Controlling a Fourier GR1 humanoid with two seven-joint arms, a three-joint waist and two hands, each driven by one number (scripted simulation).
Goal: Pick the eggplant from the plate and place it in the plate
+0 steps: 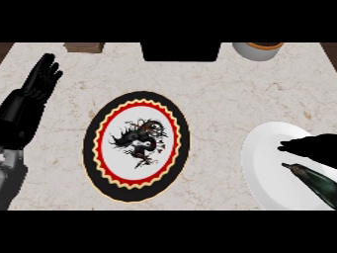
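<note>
Eggplant: dark, long eggplant (318,185) lies at 4 o'clock on the plain white round plate (266,163), which sits at the marble counter's (215,84) right edge.
Right hand: black right hand (324,148) hovers just over the eggplant, fingers straight and together, pointing toward 9 o'clock.
Left hand: left hand (38,81) rests at 10 o'clock, fingers straight, up.
Centre: black-rimmed red-and-white dragon plate (137,146); bare counter on every side of it.

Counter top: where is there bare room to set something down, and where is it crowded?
Bare marble lies between the patterned plate and the white plate, and above both, below the back-edge items. The patterned plate's face is free. Crowded: the white plate, with the eggplant and the right hand over it. The left hand rests at the left edge.
</note>
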